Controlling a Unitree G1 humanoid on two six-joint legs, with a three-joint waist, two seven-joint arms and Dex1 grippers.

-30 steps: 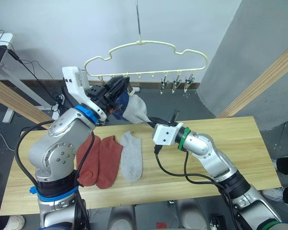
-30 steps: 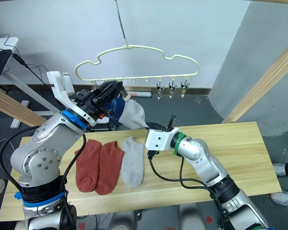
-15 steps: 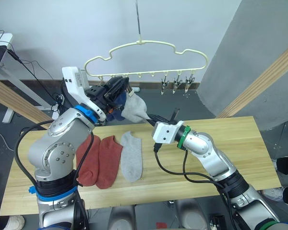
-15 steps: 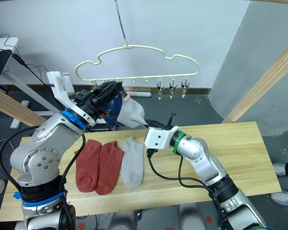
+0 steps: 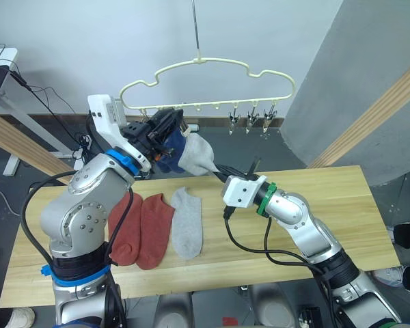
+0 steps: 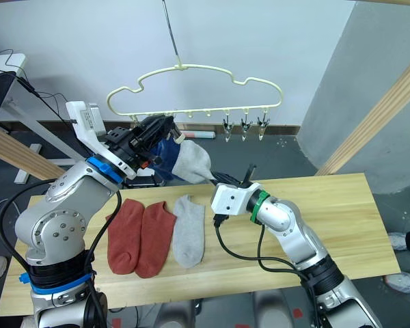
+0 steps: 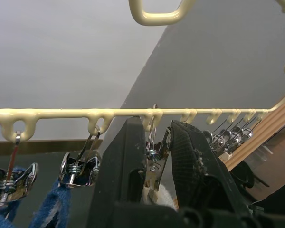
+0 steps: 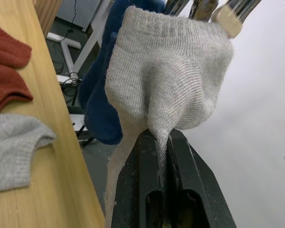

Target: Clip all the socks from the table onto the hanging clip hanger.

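- The left tool point(image 7: 152, 156) squeezes a metal clip point(image 7: 153, 159) on the clip hanger point(image 5: 205, 68).
- The right tool point(image 8: 157, 147) is clenched on the raised grey sock point(image 8: 168, 76), beside two hanging blue socks point(image 8: 97, 109).
- Two rust-red socks point(image 5: 142, 229) and another grey sock point(image 5: 188, 232) lie on the tabletop point(image 5: 314, 198).
- Risk: if the right tool lets go before the clip bites the fabric, the sock likely drops.

Right end effector point(image 8: 162, 142) pinches the hanging grey sock point(image 8: 168, 76).
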